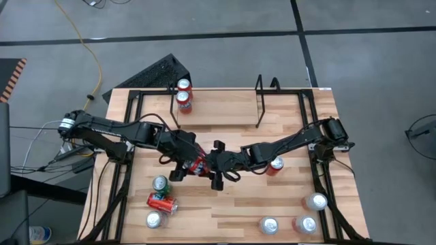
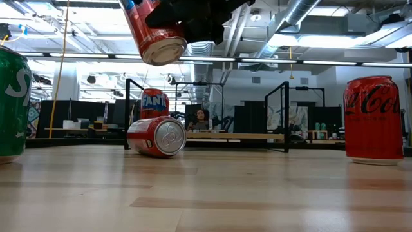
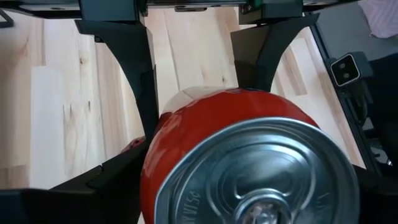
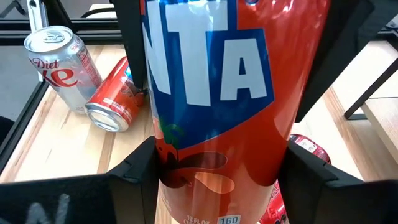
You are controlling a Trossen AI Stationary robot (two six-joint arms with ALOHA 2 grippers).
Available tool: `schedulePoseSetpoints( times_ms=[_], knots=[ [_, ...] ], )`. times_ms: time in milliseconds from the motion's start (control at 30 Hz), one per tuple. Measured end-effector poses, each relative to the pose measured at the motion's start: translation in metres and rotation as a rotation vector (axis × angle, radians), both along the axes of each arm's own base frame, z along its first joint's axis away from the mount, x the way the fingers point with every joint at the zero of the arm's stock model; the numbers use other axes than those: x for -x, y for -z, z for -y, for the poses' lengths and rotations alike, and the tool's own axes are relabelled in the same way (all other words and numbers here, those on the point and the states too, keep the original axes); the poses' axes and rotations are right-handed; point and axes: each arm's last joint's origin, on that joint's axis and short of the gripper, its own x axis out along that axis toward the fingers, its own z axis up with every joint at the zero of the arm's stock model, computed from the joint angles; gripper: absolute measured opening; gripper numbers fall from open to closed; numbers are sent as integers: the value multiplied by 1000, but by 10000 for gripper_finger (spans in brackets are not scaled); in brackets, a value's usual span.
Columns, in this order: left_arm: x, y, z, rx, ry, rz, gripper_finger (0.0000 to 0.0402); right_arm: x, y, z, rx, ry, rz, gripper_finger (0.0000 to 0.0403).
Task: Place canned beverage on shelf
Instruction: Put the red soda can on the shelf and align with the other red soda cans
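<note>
A red Fanta can [image 1: 197, 165] hangs over the middle of the table between my two grippers; the low view shows it high up [image 2: 151, 29], tilted. My right gripper [image 1: 212, 167] comes from the right and is shut on it. My left gripper [image 1: 185, 163] comes from the left and is open. Its fingers [image 4: 132, 43] stand close on either side of the can's top end [image 3: 261, 174]; I cannot tell whether they touch it. The shelf [image 1: 259, 102], a low black rod rack, stands at the far edge with two red cans [image 1: 184, 94] upright at its left end. My right gripper pinches the can's side walls near its bottom end [image 4: 177, 165] between its two fingers. The fingers slant down from the table's right and lie across the can. The can is lifted clear of the table and tilted, with its top end toward my left gripper.
A green can [image 1: 160, 182], a red can lying on its side [image 1: 162, 203] and a silver-topped can [image 1: 154, 219] sit near left. A red can [image 1: 276, 165] stands under my right arm. Three more cans [image 1: 306, 223] stand near right. Black rails [image 1: 320, 177] edge the table.
</note>
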Motion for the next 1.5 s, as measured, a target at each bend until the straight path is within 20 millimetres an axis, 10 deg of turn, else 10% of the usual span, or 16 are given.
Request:
schedulePoseSetpoints(
  times_ms=[1500],
  knots=[
    [6,-1,-3,-69,-56,3,345,-1,4,4,14,4,-12,230]
  ],
)
